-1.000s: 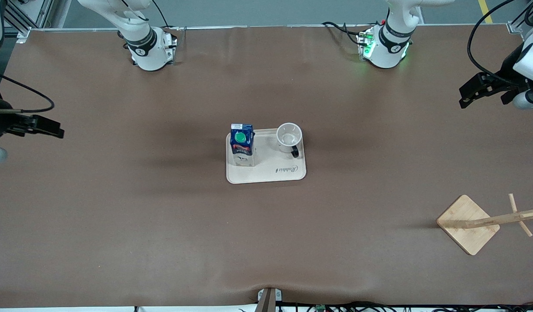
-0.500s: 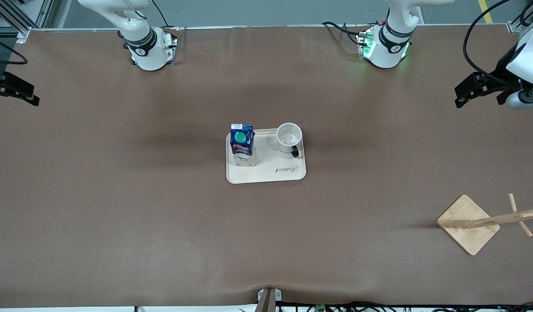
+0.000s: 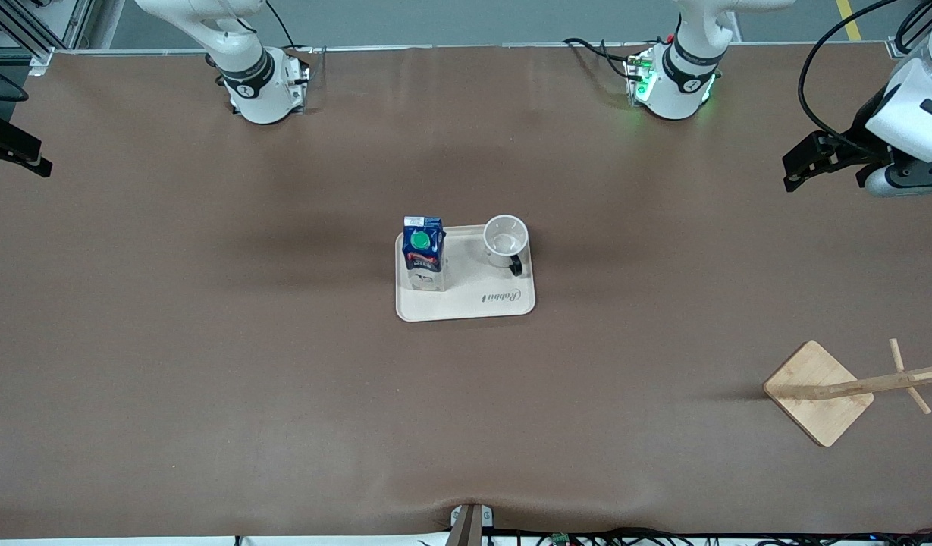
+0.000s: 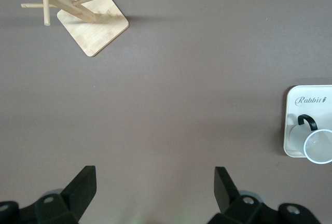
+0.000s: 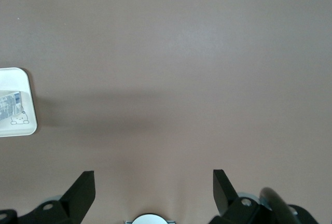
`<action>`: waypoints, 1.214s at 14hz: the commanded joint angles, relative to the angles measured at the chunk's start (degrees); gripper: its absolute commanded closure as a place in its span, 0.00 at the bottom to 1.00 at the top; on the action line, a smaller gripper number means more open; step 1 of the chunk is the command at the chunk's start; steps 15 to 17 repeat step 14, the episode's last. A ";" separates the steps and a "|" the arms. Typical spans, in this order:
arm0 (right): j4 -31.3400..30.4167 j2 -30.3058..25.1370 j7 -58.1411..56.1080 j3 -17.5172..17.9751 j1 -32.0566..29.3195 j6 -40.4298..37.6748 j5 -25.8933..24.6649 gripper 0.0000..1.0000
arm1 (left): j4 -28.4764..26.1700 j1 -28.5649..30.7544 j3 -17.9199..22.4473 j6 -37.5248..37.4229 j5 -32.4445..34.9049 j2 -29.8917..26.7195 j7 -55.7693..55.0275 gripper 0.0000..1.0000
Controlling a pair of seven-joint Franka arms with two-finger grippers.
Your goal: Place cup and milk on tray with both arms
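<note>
Hanging over the bare brown surface at the left arm's end, the left gripper [image 3: 803, 163] holds its black fingers [image 4: 83, 187] wide apart around nothing. The right gripper [image 3: 22, 152] hangs over the right arm's end, its fingers [image 5: 83, 190] likewise spread and empty. Midway between them lies the flat cream tray [image 3: 466, 303] with rounded corners; the blue carton of milk [image 3: 423, 254] and the white cup [image 3: 505, 239] stand upright on it, apart. A square wooden stand base [image 3: 818, 392] sits nearer the front camera.
</note>
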 commanded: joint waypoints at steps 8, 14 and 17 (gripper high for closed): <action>4.34 0.52 0.17 -0.48 2.48 -0.59 0.44 0.00 | 0.30 4.07 0.29 -2.11 -1.02 -1.96 6.70 0.00; 4.34 0.52 0.08 -0.48 2.48 -0.68 1.58 0.00 | 3.38 3.90 0.11 -2.19 -0.84 -0.47 5.38 0.00; 4.34 0.52 0.08 -0.48 2.48 -0.68 1.58 0.00 | 3.38 3.90 0.11 -2.19 -0.84 -0.47 5.38 0.00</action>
